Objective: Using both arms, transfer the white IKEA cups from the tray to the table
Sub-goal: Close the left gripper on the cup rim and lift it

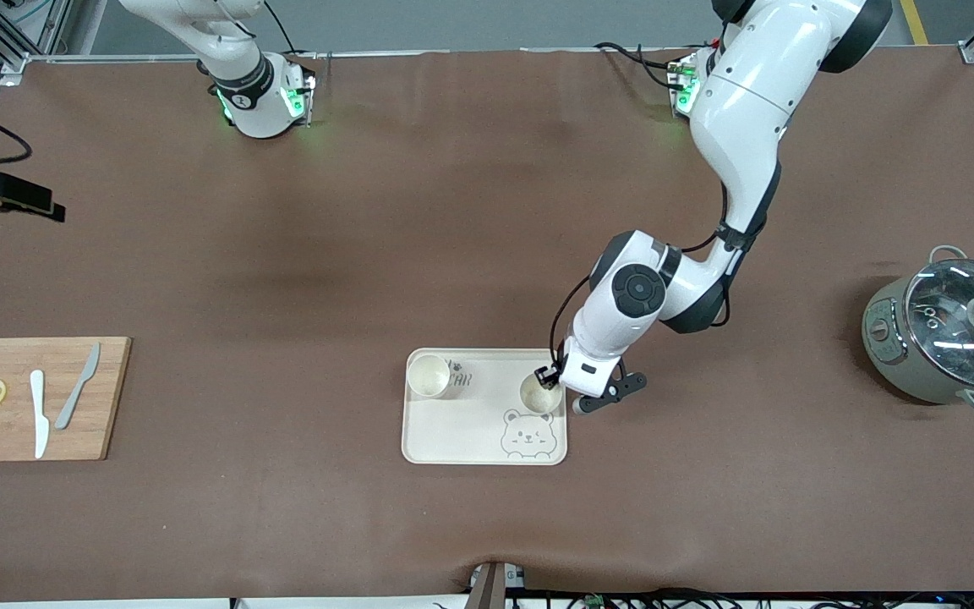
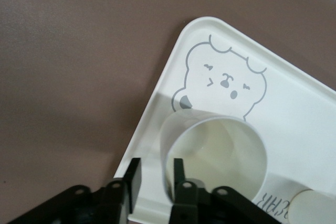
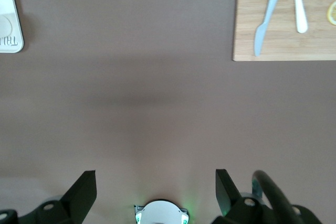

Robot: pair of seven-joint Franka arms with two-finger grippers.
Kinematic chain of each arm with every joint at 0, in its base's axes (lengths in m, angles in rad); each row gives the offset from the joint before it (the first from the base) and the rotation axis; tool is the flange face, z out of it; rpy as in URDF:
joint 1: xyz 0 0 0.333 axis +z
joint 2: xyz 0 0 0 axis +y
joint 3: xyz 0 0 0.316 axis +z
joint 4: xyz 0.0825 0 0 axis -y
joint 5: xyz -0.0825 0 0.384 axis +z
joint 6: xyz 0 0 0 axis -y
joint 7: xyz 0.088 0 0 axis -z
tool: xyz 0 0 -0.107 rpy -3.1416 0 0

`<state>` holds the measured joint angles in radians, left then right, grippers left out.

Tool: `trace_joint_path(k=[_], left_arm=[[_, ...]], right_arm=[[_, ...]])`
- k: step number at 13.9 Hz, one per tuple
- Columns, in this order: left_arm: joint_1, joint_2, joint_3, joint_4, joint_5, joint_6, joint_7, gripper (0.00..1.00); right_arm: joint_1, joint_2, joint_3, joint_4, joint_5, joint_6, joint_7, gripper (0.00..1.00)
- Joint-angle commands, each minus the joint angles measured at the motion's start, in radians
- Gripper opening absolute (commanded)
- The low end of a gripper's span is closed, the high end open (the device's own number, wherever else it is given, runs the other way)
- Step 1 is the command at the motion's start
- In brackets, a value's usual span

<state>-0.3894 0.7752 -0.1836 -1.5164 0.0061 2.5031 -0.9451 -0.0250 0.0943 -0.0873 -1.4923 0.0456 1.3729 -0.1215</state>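
White cup (image 2: 218, 156) wall sits between my left pincer's (image 2: 156, 179) narrowed fingers on the tray (image 2: 294, 103), hiding its base; my right pincer (image 3: 156, 190) waits wide open.

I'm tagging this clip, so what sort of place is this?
Likely a robotics lab staged as a kitchen: two arms bolted to a brown table, with a tray, cutting board and pot.

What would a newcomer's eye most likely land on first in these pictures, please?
Probably the left gripper with its fingers astride the rim of a white cup on the bear-printed tray. A second cup stands in the tray's corner toward the right arm's end; the right gripper waits open.
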Motion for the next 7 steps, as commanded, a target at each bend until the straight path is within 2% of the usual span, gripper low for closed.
trace_joint_path(k=[1, 5, 7], left_arm=[[-0.008, -0.008, 0.019, 0.016, 0.012, -0.003, -0.009, 0.0], [0.01, -0.057, 0.019, 0.013, 0.081, -0.016, -0.001, 0.0], [0.02, -0.112, 0.019, 0.019, 0.083, -0.088, 0.003, 0.0]], right_arm=[[0.031, 0.054, 0.003, 0.018, 0.005, 0.0, -0.001, 1.0], [0.028, 0.119, 0.001, 0.023, 0.03, 0.04, -0.003, 1.0], [0.033, 0.143, 0.003, 0.023, 0.04, 0.067, 0.005, 1.0]])
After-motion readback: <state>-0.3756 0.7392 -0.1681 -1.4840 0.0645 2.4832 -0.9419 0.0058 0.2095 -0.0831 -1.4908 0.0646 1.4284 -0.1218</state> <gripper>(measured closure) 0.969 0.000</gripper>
